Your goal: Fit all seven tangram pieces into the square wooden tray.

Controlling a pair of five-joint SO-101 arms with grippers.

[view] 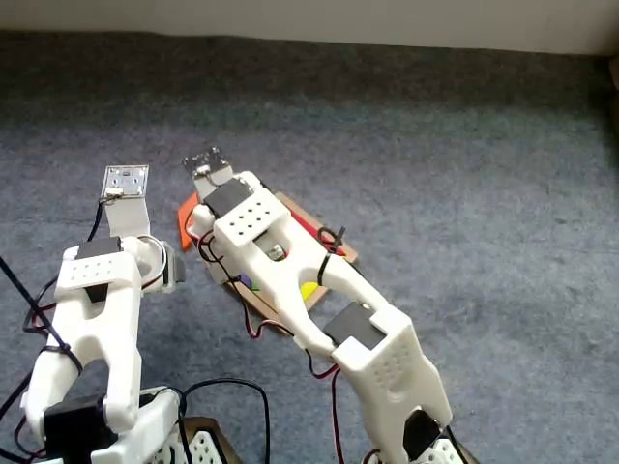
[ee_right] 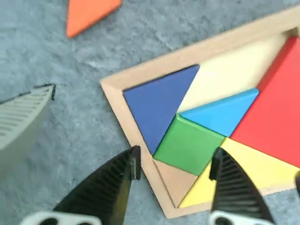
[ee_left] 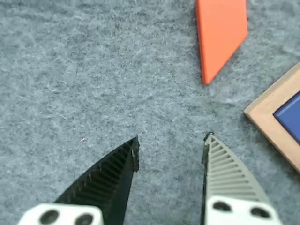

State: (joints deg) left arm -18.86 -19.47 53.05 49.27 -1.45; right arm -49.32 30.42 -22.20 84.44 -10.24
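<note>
High view: grey carpet (view: 464, 174) all round. Right arm (view: 290, 280) stretched low over the tray (view: 300, 211), hiding most of it. Just a bit of wood rim plus some red and yellow peeking out. Orange piece (view: 186, 220) flat on the carpet just beside the tray, between the 2 arms. Left arm (view: 97, 300) bent up right by it, prob. parked close for an easy grab.

Left wrist view: left gripper (ee_left: 171, 140) spread wide, nothing in it, tips aimed down at bare carpet. Orange piece (ee_left: 220, 33) ahead of the tips, not touching the tray (ee_left: 272, 112). Tray corner near, w/ blue inside.

Right wrist view: right gripper (ee_right: 174, 159) spread apart too, empty, hanging over a tray (ee_right: 122, 108) corner. Inside: dark blue triangle (ee_right: 154, 103), green square (ee_right: 190, 145), light blue piece (ee_right: 220, 115), red piece (ee_right: 276, 103), yellow piece (ee_right: 243, 164), small wood-coloured triangle. All packed edge to edge, prob. to save room. One pale parallelogram hole left, between the dark blue, light blue and red pieces. Orange piece (ee_right: 89, 14) out on the carpet, apart from the rim.

Guess: orange = last one to go in. Thin and flat on soft carpet, so tricky to pinch; could slide away. Needs a turn to match the hole.
</note>
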